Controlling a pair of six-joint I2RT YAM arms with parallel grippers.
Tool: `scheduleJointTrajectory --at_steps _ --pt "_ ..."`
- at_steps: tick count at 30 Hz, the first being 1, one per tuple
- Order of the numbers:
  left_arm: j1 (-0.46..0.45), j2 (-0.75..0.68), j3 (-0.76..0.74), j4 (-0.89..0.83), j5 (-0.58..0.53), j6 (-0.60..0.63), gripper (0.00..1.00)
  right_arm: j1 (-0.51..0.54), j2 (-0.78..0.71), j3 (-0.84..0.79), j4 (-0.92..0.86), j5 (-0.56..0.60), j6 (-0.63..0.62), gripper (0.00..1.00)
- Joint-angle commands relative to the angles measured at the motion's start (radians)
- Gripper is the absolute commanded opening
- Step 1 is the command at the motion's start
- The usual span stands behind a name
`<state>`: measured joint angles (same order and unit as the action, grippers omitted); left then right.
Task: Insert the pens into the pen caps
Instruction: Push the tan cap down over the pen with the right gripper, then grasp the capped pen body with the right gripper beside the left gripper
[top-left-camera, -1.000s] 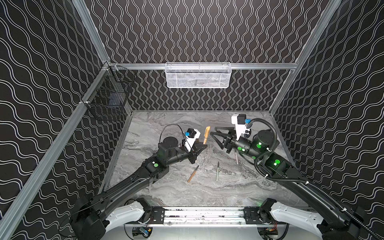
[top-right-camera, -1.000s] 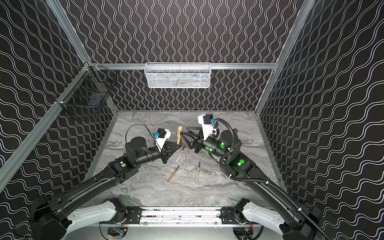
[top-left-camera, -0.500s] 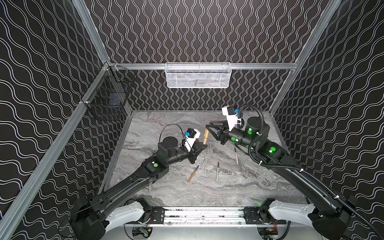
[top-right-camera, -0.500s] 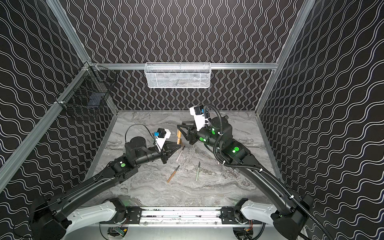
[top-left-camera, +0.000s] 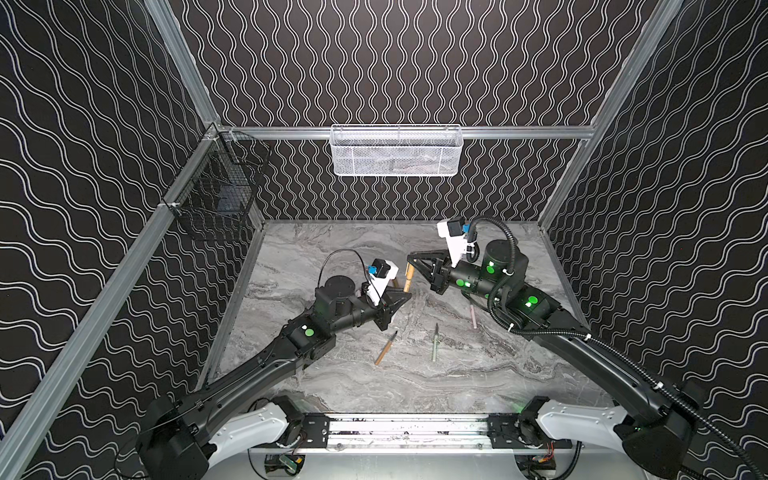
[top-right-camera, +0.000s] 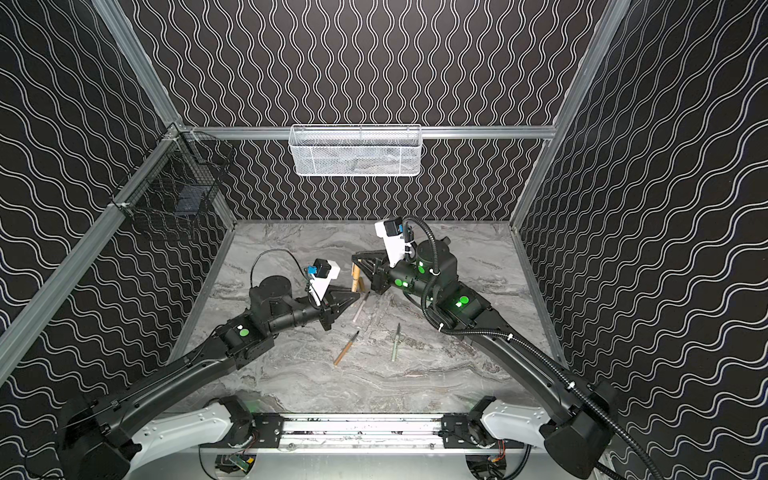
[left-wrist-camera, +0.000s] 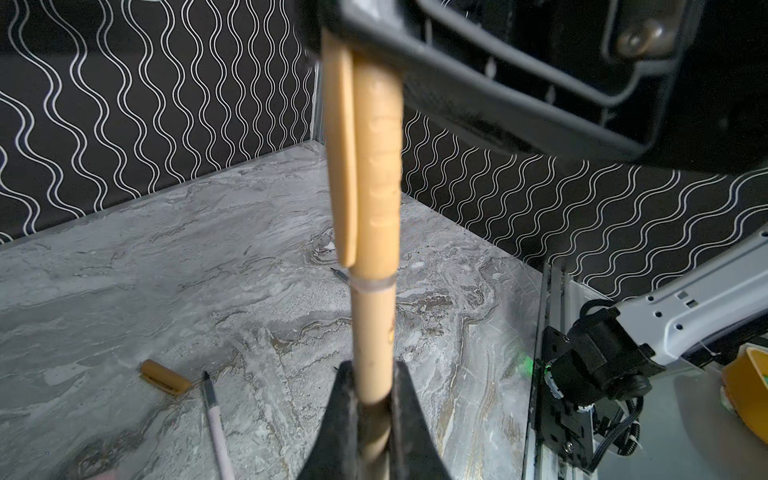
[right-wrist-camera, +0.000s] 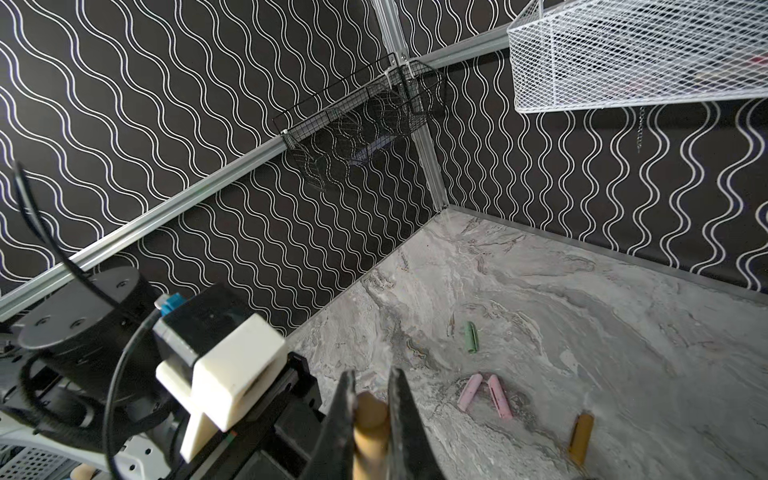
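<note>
I have both arms reaching inward over the worktop (top-left-camera: 415, 386), elbows bent, and they meet on one tan pen (top-left-camera: 408, 277) that stands nearly upright. The left gripper (top-left-camera: 405, 296) is clamped on the barrel low down. The right gripper (top-left-camera: 412, 261) comes in from the opposite side and is closed on the tan cap (left-wrist-camera: 376, 166) over the pen's upper end, directly above the left gripper. The left wrist view shows the cap's clip and, beyond the left gripper, a loose tan cap (left-wrist-camera: 165, 376) beside a pink pen (left-wrist-camera: 216, 428). Only the right wrist view shows a green cap (right-wrist-camera: 471, 337) and two pink caps (right-wrist-camera: 469, 390) lying past the right gripper. Both top views add a second tan pen (top-left-camera: 385, 348) and a green pen (top-left-camera: 434, 343) lying on the base side of the grippers.
</note>
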<state>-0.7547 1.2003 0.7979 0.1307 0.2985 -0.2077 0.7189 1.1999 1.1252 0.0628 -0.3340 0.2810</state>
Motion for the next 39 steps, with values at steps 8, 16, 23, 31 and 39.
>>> scheduleJointTrajectory --at_steps 8,16,23,31,39 --pt "0.016 -0.042 0.037 0.196 -0.053 -0.039 0.00 0.022 0.021 -0.034 -0.010 -0.083 0.049 0.01" --pt "0.018 -0.025 0.118 0.211 -0.081 0.006 0.00 0.037 0.010 -0.072 -0.014 -0.076 0.052 0.02" --pt "0.039 -0.028 0.087 0.277 -0.054 0.000 0.00 0.039 0.009 -0.068 -0.021 -0.073 0.058 0.07" --pt "0.041 0.036 0.048 0.247 0.008 -0.004 0.00 0.039 -0.001 0.033 -0.046 -0.026 0.015 0.28" --pt "0.040 0.031 0.039 0.239 -0.001 -0.005 0.00 0.039 -0.087 0.029 -0.039 0.010 -0.064 0.53"
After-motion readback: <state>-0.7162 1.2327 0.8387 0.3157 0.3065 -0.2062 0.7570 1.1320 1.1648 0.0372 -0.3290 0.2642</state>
